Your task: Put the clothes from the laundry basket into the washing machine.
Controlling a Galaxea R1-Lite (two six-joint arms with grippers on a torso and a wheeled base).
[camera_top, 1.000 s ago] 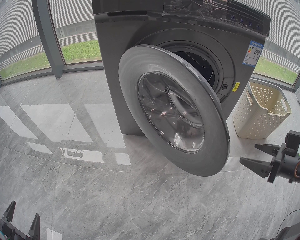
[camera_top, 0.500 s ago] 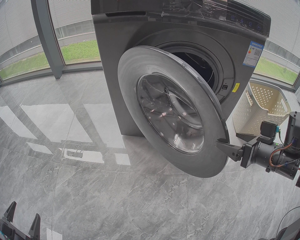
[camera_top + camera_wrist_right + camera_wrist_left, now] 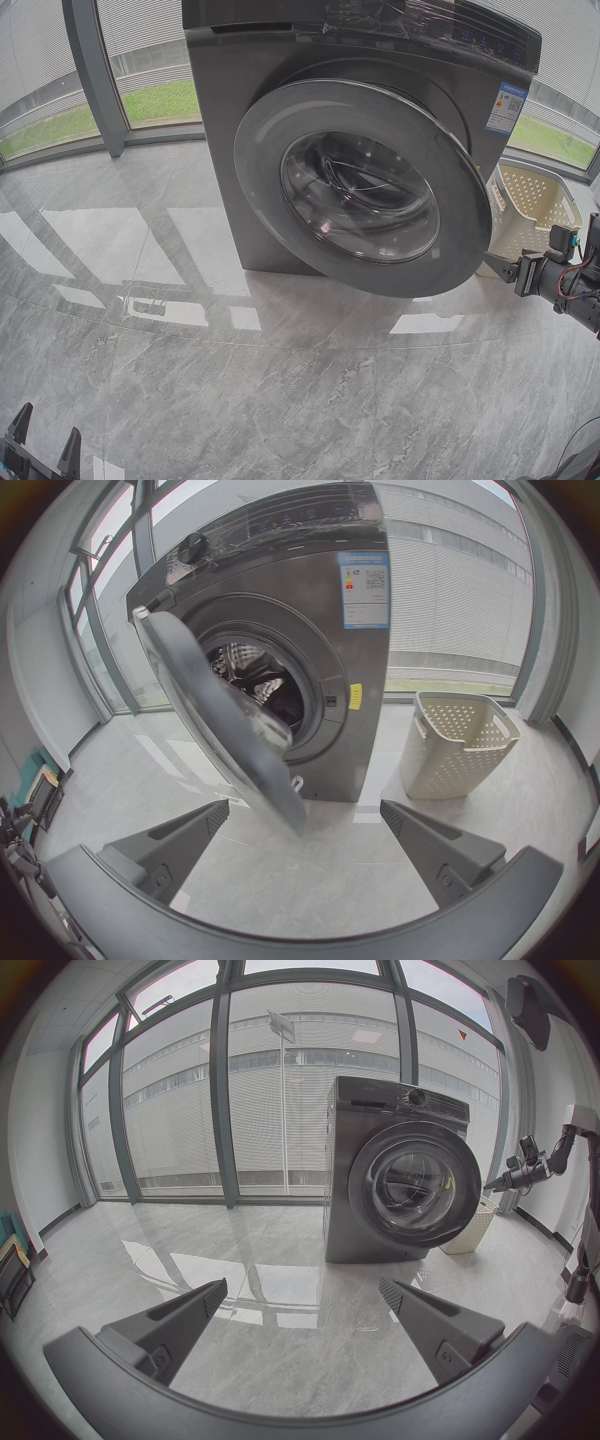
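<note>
Right gripper (image 3: 498,267) released, at right edge of door (image 3: 362,187), door ajar on washing machine (image 3: 250,94), laundry basket (image 3: 537,200) on floor just right of it, left gripper (image 3: 50,420) released, near left.

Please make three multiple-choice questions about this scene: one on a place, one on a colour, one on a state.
1. Where is the laundry basket? A) on top of the machine B) on the floor beside the washing machine C) inside the drum
2. What colour is it? A) cream B) blue C) black
3. How is the door? A) latched shut B) taken off C) ajar
Answers: B, it stands on the floor by the machine; A, its walls are cream; C, a gap shows the drum behind.
</note>
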